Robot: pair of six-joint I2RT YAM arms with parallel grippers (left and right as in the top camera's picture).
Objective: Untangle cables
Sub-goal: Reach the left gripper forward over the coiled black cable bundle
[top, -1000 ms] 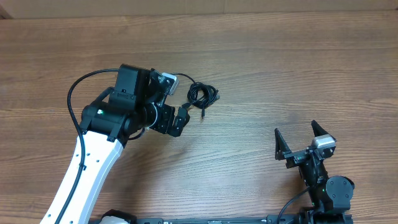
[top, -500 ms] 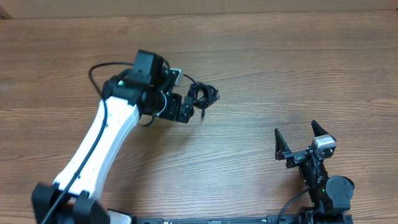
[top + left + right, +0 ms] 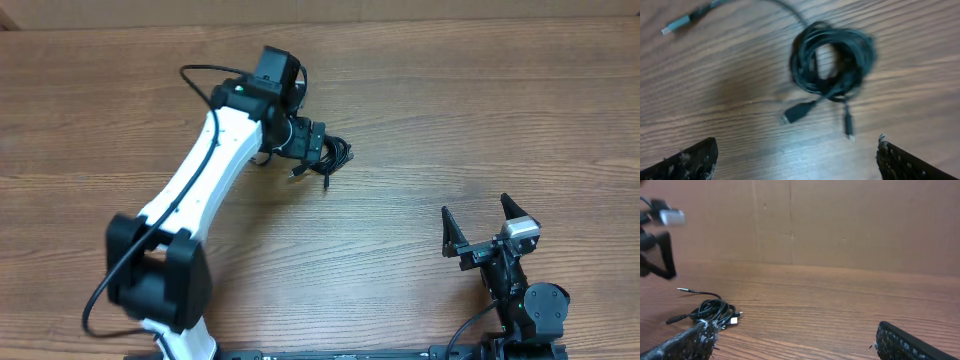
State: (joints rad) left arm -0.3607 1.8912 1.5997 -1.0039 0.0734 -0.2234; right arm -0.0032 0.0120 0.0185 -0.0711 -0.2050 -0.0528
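Note:
The cables [image 3: 338,156] lie as a small black coiled clump on the wooden table, just behind the centre. In the left wrist view the clump [image 3: 832,59] shows two plug ends trailing toward the camera, and one cord runs off to a plug at the top left [image 3: 677,24]. My left gripper [image 3: 312,150] hovers over the clump's left side, open. Its fingers [image 3: 695,159] frame bare wood [image 3: 796,150] short of the coil. My right gripper [image 3: 475,210] stands open at the near right, far from the cables [image 3: 712,312], with nothing between its fingers [image 3: 795,337].
Brown cardboard [image 3: 840,225] walls the table's far edge. The left arm [image 3: 200,190] stretches diagonally from the near left up to the clump. Bare wood lies between the clump and the right gripper.
The left arm has reached forward and to the right, and its gripper has moved from beside the clump's left edge to over it. The cables and the right arm have not moved.

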